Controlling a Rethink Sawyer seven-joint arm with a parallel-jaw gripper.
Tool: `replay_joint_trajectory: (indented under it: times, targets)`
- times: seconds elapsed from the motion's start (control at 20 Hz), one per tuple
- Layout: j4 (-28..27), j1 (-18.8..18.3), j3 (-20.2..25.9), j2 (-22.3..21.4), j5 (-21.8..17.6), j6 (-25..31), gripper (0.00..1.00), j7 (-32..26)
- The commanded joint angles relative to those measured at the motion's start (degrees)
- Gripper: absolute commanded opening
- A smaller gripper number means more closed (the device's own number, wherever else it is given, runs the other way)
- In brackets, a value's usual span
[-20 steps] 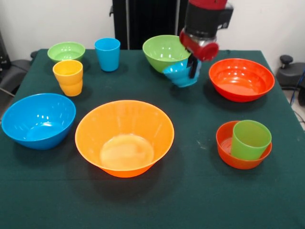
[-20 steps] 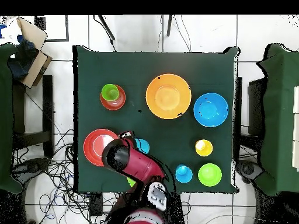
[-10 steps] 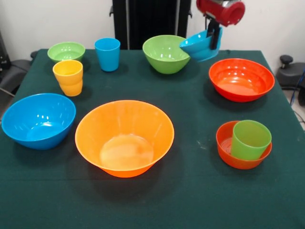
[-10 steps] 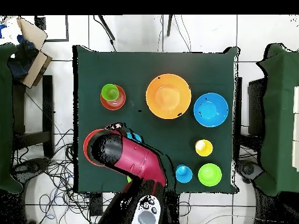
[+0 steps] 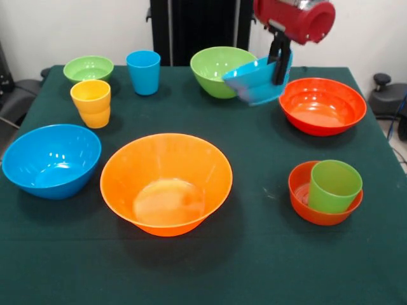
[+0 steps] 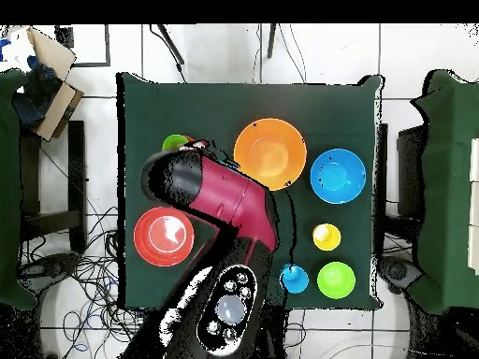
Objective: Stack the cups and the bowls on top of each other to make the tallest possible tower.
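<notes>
1. While the pincer (image 5: pixel 278 63) is clamped on the rim of the small blue bowl (image 5: pixel 257 79) and holds it tilted in the air between the green bowl (image 5: pixel 219 70) and the wide red bowl (image 5: pixel 321 105), the step in hand appears to be carrying it to a stacking base.
2. Treat the tabletop (image 5: pixel 254 254) as the limit: its near strip is bare and offers the most open room, whereas the far side is crowded.
3. Route around the large orange bowl (image 5: pixel 166 183) and the large blue bowl (image 5: pixel 51 159); the orange one stands close beside the carried bowl, which hangs above rim height.
4. Level the small blue bowl before release; tilted as it is, it would likely land crooked.
5. Consider the small red-orange bowl (image 5: pixel 321 200) with the green cup (image 5: pixel 334 184) seated in it as the likely tower start, near the tabletop edge, so lower straight down.
6. Leave the blue cup (image 5: pixel 144 72), the yellow cup (image 5: pixel 91 103) and the small green bowl (image 5: pixel 88 68) undisturbed at the far corner.
</notes>
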Motion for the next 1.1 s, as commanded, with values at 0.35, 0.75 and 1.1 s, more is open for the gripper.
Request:
replay_joint_trajectory:
  times: [0.35, 0.75, 1.1]
  targets:
    - [-29.0, -1.0, -4.3, 20.7, 3.9, 12.5, 0.0, 24.0]
    - [-35.6, 0.4, -9.1, 22.3, 4.1, 25.2, 0.0, 31.8]
    - [-38.5, 1.1, -11.5, 23.6, 4.1, 33.2, 0.0, 39.0]
